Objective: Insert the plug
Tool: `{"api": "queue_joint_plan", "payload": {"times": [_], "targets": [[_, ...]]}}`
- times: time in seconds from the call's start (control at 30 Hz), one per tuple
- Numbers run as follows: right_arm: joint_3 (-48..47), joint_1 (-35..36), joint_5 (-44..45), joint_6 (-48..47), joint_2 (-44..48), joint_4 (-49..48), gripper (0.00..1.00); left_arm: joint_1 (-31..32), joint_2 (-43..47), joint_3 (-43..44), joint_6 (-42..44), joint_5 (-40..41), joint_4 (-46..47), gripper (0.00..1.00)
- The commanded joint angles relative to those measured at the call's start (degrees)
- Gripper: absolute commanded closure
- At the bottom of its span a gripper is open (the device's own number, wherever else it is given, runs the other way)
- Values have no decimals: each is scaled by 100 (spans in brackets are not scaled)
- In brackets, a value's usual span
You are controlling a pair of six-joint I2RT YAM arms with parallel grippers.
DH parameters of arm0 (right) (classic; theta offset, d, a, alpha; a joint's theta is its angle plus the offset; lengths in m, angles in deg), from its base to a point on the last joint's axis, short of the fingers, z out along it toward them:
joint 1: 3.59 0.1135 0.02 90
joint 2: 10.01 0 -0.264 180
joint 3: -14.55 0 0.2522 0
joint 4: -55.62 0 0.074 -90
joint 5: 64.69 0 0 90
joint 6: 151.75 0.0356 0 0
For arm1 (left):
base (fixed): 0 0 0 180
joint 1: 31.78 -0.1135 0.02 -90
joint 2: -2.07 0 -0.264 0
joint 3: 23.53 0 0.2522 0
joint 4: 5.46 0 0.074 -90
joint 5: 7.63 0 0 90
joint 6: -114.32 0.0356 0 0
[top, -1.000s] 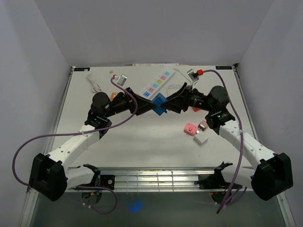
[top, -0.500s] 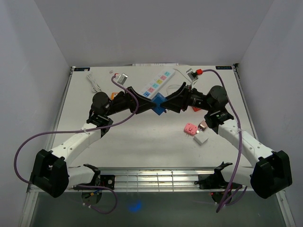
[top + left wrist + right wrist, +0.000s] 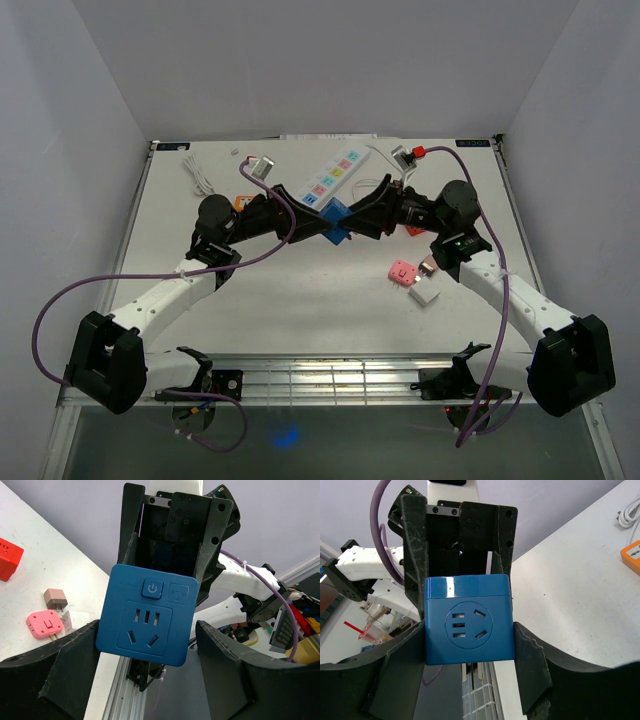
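Note:
A blue cube adapter [image 3: 335, 222] with metal prongs on its underside hangs above the table's middle, between both grippers. My right gripper [image 3: 352, 222] is shut on it; in the right wrist view the fingers [image 3: 530, 665] press both sides of the adapter [image 3: 469, 627]. My left gripper [image 3: 318, 212] is open and straddles the adapter's other end. In the left wrist view the adapter [image 3: 147, 615] sits between the fingers [image 3: 220, 670] with a thin gap on each side. The white power strip [image 3: 335, 175] with coloured sockets lies just behind.
A pink plug [image 3: 402, 272], a brown adapter [image 3: 427, 265] and a white adapter [image 3: 425, 296] lie at the right. A red plug [image 3: 421, 153], a grey adapter [image 3: 262, 166], an orange socket [image 3: 240, 203] and a white cable [image 3: 198, 175] lie along the back.
My left arm has barely moved, keeping its gripper around the blue adapter. The adapter and the right gripper have barely moved.

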Motion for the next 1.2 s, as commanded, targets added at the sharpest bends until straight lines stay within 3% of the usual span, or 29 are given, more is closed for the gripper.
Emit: {"api": "queue_joint_plan", "payload": {"times": [0.0,0.2,0.43,0.5,0.63,0.67,1.0,1.13,1.17], "targets": [[-244,31,30,-14,-48,-312,82,104,59,194,-31,-303,375,22],[-200,31,39,-31,-57,-303,78,130,67,150,-13,-303,471,58],[-183,31,223,-400,136,144,38,122,207,168,487,-294,16,100],[-192,31,276,-558,197,338,33,104,234,159,610,-268,-231,100],[-165,-13,382,-682,277,453,4,86,488,54,909,-145,-460,100],[-148,-13,417,-699,303,470,2,78,533,27,970,-93,-599,100],[28,-154,846,-787,514,558,9,42,902,71,1656,654,-1847,100],[72,-198,1426,-1155,733,1058,10,34,1104,36,1999,1716,-2751,100],[63,-198,1558,-1357,821,1381,11,34,1165,10,1991,2362,-2876,100]]}}
